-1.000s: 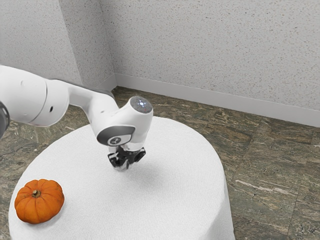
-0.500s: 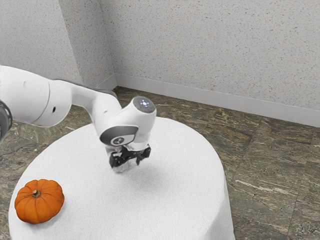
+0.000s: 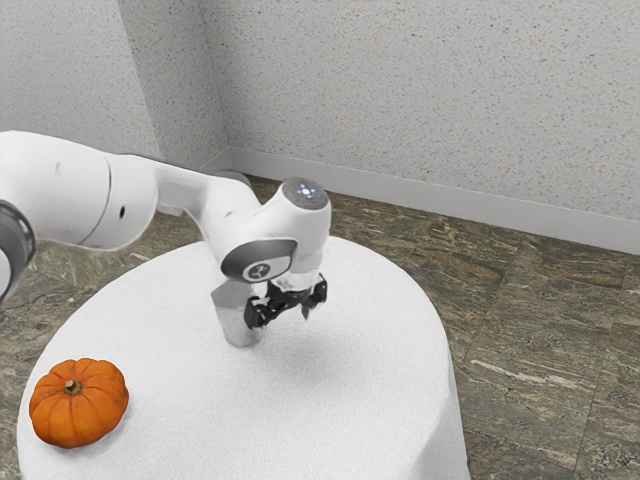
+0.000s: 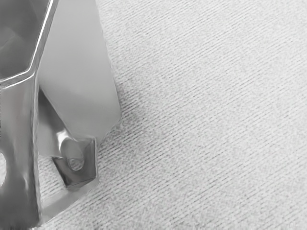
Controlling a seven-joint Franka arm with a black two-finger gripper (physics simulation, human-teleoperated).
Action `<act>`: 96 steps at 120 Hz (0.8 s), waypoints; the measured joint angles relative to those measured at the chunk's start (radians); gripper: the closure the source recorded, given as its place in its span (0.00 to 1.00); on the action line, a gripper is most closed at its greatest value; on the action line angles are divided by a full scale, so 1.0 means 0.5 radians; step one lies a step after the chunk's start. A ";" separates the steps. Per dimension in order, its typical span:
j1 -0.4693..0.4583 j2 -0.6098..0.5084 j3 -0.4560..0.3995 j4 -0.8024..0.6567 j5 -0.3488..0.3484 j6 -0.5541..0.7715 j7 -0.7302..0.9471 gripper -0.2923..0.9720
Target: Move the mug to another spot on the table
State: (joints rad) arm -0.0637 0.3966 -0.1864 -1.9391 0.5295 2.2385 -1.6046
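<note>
Mug (image 3: pixel 236 318), one pale grey faceted piece, stands upright on the round white table (image 3: pixel 350 400), near its middle. The gripper (image 3: pixel 286 304) hangs just beside the mug, on the exterior view's right of it, with its black fingers spread and nothing pinched between them. The nearer finger is close against the mug's side; whether it touches is hard to tell. One orange pumpkin (image 3: pixel 78 401) sits well apart from the mug, toward the exterior view's left, near the table's rim. Nothing else stands around the mug. The single white arm (image 3: pixel 180 200) covers the mug's top. In the wrist view the mug (image 4: pixel 72 86) is cut off at the edge, its base on the ribbed cloth.
</note>
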 joint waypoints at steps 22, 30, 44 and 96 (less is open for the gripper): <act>-0.010 -0.114 -0.012 0.067 -0.654 -0.001 0.000 0.23; -0.003 -0.242 -0.036 0.068 -0.788 -0.011 0.044 0.23; 0.061 -0.488 -0.051 0.067 -0.910 -0.135 0.249 0.23; 0.230 -0.669 0.085 0.542 -1.093 -0.954 1.971 0.23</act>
State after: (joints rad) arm 0.0514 0.0619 -0.1437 -1.6680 -0.0169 1.7616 -0.6191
